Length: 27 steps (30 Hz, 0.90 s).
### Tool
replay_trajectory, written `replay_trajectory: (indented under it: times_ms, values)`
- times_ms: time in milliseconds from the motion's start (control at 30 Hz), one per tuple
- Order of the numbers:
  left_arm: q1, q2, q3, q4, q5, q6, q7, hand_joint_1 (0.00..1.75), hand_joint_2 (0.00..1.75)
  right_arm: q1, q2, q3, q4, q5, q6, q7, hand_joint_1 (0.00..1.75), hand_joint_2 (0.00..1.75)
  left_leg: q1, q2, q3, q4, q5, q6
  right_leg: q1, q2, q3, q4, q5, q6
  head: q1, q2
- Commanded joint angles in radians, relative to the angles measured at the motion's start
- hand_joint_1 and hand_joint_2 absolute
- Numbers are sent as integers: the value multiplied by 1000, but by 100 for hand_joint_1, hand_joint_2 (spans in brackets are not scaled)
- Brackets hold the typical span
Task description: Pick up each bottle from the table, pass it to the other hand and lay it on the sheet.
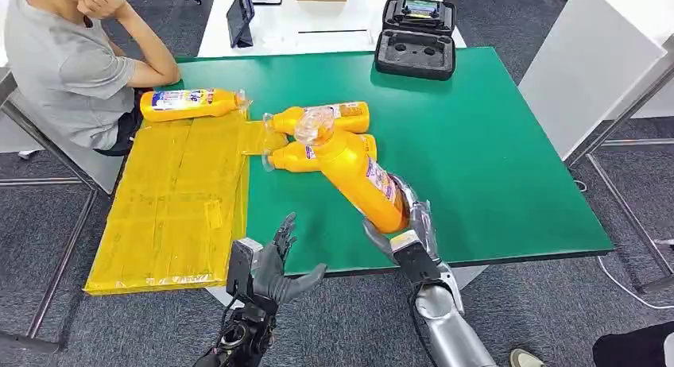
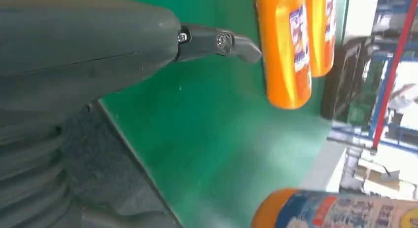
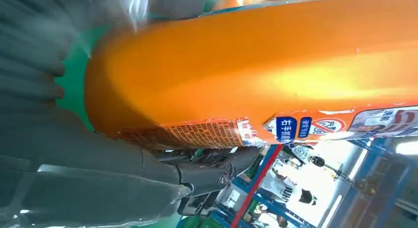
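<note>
The right hand (image 1: pixel 407 228) grips the base end of a yellow detergent bottle (image 1: pixel 356 170), lifted and tilted so its clear cap points far and left, above two more yellow bottles (image 1: pixel 318 137) lying on the green worktop (image 1: pixel 493 144). The left hand (image 1: pixel 274 264) hovers at the near edge, its fingers (image 1: pixel 284 228) spread wide and holding nothing. The step in hand looks like the pass, so the bottle's free middle should come between those open fingers, with the right hand letting go only once the left has closed firmly. A fourth bottle (image 1: pixel 191 102) already lies at the far end of the yellow sheet (image 1: pixel 175 200), beside a seated person (image 1: pixel 71 65), so the nearer part of the sheet is the better landing place.
</note>
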Motion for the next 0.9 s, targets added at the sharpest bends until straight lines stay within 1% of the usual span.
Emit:
replay_trajectory:
  times_ms: [33, 133, 233, 333, 367, 400, 433, 467, 567, 667, 700, 800, 833, 900]
  values:
    - [-45, 32, -38, -15, 65, -137, 19, 0, 175, -41, -6, 66, 105, 16, 10, 1, 175, 175, 0, 1, 5, -1, -1, 0, 0, -1, 5, -1, -1, 0, 0, 0]
    - [-59, 33, -46, -39, 79, -156, 28, 0, 175, -68, 2, 106, 169, 55, 9, 1, 175, 175, 0, 1, 4, -1, -1, -1, 0, 0, 4, -1, -1, 0, 0, 0]
    - [-67, 31, -43, -47, 95, -160, 26, 0, 175, -75, 10, 135, 196, 71, 7, 1, 175, 175, 0, 1, 2, -1, -1, 0, 0, 1, 2, -1, 0, 0, 0, 0]
    - [-62, 36, -35, -78, 121, -158, 12, 0, 175, -79, 11, 173, 227, 80, -9, 1, 175, 175, 0, 2, 3, -1, -1, -1, 1, 1, 3, -1, 0, 0, 0, 0]
    - [-55, 40, -26, -97, 134, -151, 5, 0, 175, -78, 10, 189, 236, 80, -19, 1, 175, 175, 0, 1, 2, -1, -1, -1, 0, 1, 2, -1, 0, 0, 0, 0]
    - [-53, 41, -21, -101, 138, -148, 3, 0, 175, -75, 9, 192, 238, 80, -24, 1, 175, 175, 0, 3, 4, -1, -1, -1, 0, 2, 4, -1, -1, 0, 0, 0]
    - [-49, 46, -13, -114, 135, -125, -9, 0, 175, -75, 6, 201, 244, 80, -38, 1, 175, 175, 0, 2, 2, -1, -1, 0, 0, 1, 2, -1, 0, 0, 0, 0]
    - [-49, 52, -3, -119, 127, -94, -16, 0, 175, -74, 3, 205, 247, 76, -49, 1, 175, 175, 0, 2, 4, -1, -1, -1, 0, 1, 4, -1, -1, 0, 0, 0]
    - [-47, 56, 27, -123, 141, -74, -21, 0, 175, -76, -4, 204, 252, 66, -63, 1, 175, 175, 0, 1, 2, -1, -1, 0, 0, 1, 3, -1, 0, 0, 0, 0]
    - [-46, 57, 33, -133, 141, -71, -22, 0, 175, -79, -8, 201, 256, 62, -70, 1, 175, 175, 0, 2, 6, -2, -2, -1, 0, 2, 6, -2, -1, 0, 0, 0]
    - [-45, 56, 38, -141, 138, -63, -24, 0, 175, -75, -13, 199, 252, 59, -74, 1, 175, 175, 0, 1, 3, -1, -1, -1, 0, 1, 3, -1, 0, 0, 0, 0]
    - [-43, 55, 38, -142, 138, -63, -24, 0, 175, -68, -16, 197, 246, 57, -75, 1, 175, 175, 0, 1, 5, -1, -1, -1, 0, 1, 5, -1, -1, 0, 0, 0]
    - [-43, 54, 31, -140, 138, -72, -20, 0, 175, -63, -17, 194, 243, 54, -75, 1, 175, 175, 0, 1, 2, -1, -1, 0, 0, 0, 3, -1, 0, 0, 0, 0]
    - [-41, 53, 25, -138, 137, -77, -18, 0, 175, -65, -16, 193, 242, 53, -73, 1, 175, 175, -1, 1, 6, -2, -2, 0, 0, 0, 6, -2, -1, 0, 0, 0]
